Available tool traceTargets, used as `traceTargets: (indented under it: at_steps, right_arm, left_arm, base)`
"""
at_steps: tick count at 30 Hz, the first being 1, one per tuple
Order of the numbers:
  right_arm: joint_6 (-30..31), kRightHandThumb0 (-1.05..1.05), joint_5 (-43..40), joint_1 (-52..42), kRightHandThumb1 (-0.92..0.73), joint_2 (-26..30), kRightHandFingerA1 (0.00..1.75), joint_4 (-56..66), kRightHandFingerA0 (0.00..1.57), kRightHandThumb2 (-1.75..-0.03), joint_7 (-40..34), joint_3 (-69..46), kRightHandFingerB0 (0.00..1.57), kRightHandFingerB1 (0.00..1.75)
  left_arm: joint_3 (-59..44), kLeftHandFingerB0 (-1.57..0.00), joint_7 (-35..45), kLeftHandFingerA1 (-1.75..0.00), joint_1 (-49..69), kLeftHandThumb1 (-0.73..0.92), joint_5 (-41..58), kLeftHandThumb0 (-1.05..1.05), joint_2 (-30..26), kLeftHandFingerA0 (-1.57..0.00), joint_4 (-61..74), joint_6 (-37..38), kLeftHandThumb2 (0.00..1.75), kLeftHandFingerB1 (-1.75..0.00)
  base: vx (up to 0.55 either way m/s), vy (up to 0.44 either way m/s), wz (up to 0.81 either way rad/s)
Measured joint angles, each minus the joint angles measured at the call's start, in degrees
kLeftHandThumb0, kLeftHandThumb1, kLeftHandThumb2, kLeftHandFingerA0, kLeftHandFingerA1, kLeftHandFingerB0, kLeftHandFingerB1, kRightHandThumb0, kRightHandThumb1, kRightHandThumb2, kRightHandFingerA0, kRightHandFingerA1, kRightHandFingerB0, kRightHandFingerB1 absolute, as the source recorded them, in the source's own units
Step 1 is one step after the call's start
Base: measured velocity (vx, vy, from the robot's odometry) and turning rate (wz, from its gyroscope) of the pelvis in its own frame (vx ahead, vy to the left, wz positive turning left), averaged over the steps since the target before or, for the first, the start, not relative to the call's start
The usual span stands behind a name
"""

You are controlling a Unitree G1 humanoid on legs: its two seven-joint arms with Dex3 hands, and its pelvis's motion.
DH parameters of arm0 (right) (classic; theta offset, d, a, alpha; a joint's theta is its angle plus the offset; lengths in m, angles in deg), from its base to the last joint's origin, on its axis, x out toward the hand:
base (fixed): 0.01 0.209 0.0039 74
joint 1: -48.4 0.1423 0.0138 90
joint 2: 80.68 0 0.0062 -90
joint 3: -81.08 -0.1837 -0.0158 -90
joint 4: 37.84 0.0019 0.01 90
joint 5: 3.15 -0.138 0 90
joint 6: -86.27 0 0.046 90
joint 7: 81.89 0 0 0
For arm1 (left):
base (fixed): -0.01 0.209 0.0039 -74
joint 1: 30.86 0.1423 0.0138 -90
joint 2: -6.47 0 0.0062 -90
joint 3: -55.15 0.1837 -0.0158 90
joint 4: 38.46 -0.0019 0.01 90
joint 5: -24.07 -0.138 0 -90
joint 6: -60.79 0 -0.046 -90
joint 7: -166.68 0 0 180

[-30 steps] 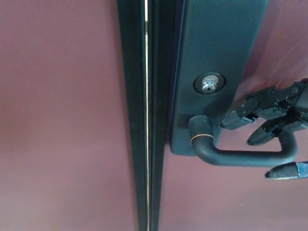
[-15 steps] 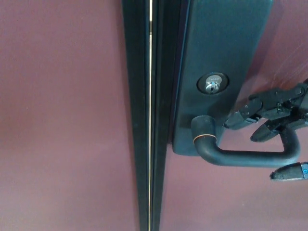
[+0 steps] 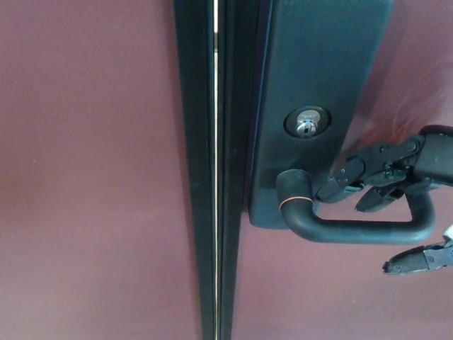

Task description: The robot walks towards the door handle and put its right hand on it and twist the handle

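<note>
A dark lever door handle (image 3: 354, 230) with a copper ring at its neck sticks out of a tall black lock plate (image 3: 318, 92) on the maroon door (image 3: 92, 177). A silver keyhole (image 3: 306, 124) sits above the lever. My right hand (image 3: 396, 191) comes in from the right edge and straddles the lever's outer end. Its two fingers (image 3: 354, 177) reach over the top toward the plate, and the thumb (image 3: 417, 261) hangs below the bar with a gap. The hand is open, not clamped on the lever. My left hand does not show.
A black vertical door edge (image 3: 212, 170) with a thin bright seam runs down the middle, left of the lock plate. Maroon door panels fill both sides.
My right hand has slid left along the lever, its fingertips now closer to the lock plate, and the thumb sits a little lower. The view has shifted slightly.
</note>
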Motion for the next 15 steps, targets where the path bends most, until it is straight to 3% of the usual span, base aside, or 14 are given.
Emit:
traceTargets:
  at_steps: [15]
  right_arm:
    - [0.78, -0.49, 5.87, 1.86, -0.52, -0.05, 0.42, 0.80, 0.48, -0.56, 1.38, 5.08, 0.41, 0.36]
  left_arm:
    - [-0.06, -0.51, 0.00, -0.47, 0.11, 0.54, 0.00, -0.34, -0.01, -0.69, 0.07, 0.31, 0.56, -0.39]
  base:
    - [0.00, 0.000, 0.00]
